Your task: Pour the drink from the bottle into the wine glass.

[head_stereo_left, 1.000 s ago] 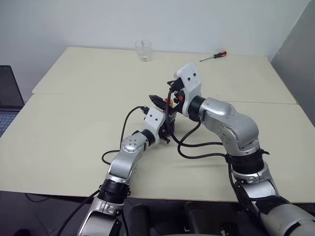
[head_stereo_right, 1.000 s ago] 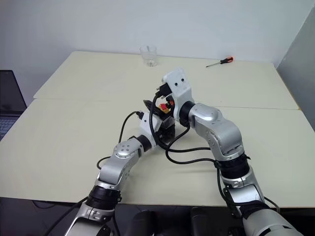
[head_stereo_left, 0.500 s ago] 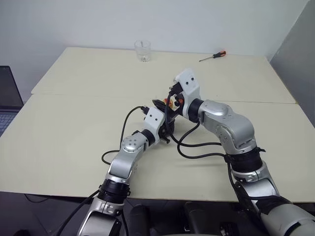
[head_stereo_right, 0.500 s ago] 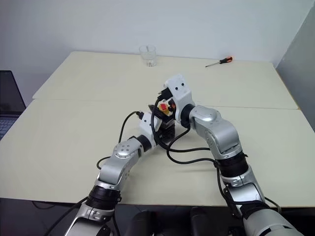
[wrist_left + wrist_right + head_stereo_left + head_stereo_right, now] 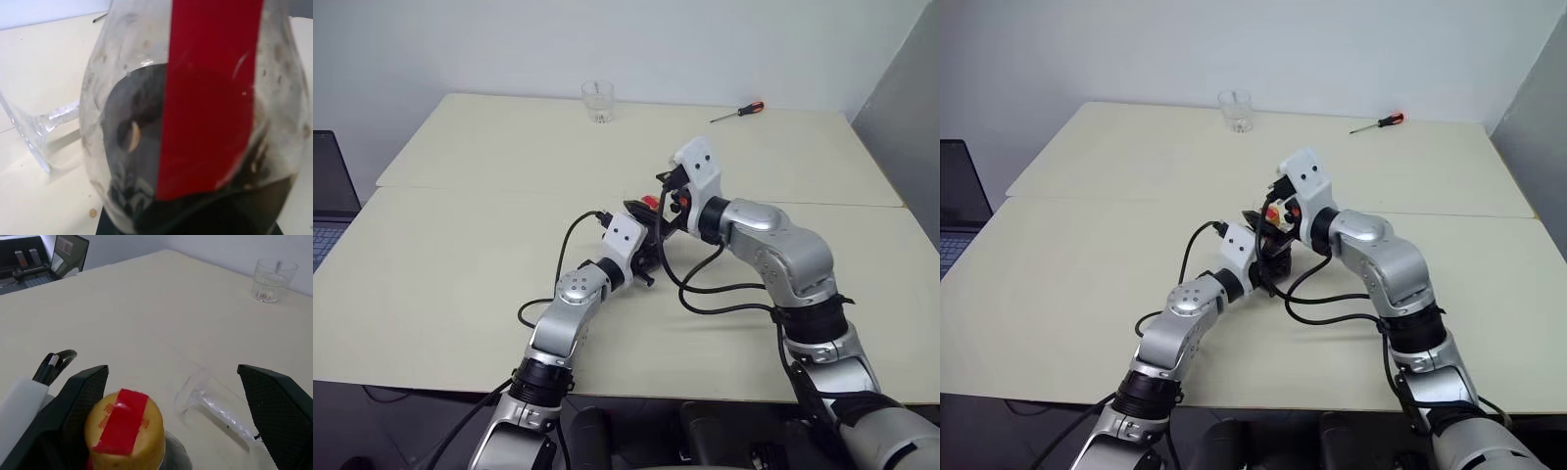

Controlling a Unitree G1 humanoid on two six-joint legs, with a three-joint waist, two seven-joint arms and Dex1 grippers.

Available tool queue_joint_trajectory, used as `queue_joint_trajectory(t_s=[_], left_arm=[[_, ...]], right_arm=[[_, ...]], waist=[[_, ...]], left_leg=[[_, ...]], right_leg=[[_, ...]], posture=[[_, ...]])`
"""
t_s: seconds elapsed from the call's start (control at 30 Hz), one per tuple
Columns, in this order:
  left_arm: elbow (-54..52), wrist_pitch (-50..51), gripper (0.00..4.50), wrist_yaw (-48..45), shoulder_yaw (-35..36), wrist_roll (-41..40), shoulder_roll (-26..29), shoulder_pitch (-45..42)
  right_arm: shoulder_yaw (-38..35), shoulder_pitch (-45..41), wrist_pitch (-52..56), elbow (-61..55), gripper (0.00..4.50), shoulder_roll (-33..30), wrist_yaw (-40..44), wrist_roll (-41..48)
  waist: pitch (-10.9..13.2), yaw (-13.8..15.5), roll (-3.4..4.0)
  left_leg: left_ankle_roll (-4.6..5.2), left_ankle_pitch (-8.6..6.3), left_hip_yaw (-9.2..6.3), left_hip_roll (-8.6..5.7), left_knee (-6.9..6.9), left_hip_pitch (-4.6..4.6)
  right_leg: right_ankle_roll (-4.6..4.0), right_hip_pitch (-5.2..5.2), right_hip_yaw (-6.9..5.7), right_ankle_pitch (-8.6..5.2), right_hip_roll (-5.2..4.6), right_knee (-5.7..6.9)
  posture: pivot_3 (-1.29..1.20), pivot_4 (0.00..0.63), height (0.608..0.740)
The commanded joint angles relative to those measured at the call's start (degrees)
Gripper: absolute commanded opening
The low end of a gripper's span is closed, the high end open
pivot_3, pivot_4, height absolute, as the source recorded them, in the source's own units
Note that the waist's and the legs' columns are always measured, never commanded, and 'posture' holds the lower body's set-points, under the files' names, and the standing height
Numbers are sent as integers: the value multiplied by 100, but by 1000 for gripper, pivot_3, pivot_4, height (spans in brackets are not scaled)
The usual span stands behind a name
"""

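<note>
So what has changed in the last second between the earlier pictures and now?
The right hand, open, drew back a little to the right and lower, away from the yellow cap. The left hand stayed shut on the bottle. The wine glass lies on its side as before; tumbler and screwdriver unmoved.

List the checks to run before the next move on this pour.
1. Left gripper shut on the bottle: ok.
2. Dark drink inside the bottle: ok.
3. Yellow cap off: not ok; it is on, with red tape across it.
4. Right gripper open, one finger on each side of the cap: ok.
5. Wine glass standing upright: not ok; it lies on its side on the table.
6. Tumbler and screwdriver out of the way: ok, both at the far edge.
</note>
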Motion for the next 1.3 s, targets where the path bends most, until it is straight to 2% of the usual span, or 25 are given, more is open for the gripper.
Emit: queue_joint_trajectory(t_s=[0.03, 0.83, 1.1, 1.3], left_arm=[[-350, -43, 770, 18, 92, -61, 4, -43], [-311, -54, 770, -39, 64, -71, 38, -52], [-324, -23, 770, 88, 401, -158, 80, -19], [-434, -106, 770, -21, 742, -256, 330, 103]], right_arm=[[-316, 72, 179, -491, 4500, -267, 113, 156], [-396, 474, 531, -1310, 4500, -965, 695, 866], [-738, 420, 368, -997, 4500, -1241, 746, 806], [-969, 379, 374, -960, 4500, -1397, 896, 956]], waist=[[0, 0, 0], [0, -1, 0], [0, 1, 0], [0, -4, 0]], left_leg=[[0, 0, -1, 1, 0, 0], [0, 0, -2, 0, 0, 0], [0, 0, -2, 0, 1, 0], [0, 0, -2, 2, 0, 1]], right_leg=[[1, 0, -1, 0, 0, 0], [6, 0, 0, -4, 1, -1], [5, 0, -1, -3, 1, -1], [5, 0, 0, -3, 3, -1]], posture=[[0, 150, 740], [0, 150, 740], [0, 150, 740], [0, 150, 740]])
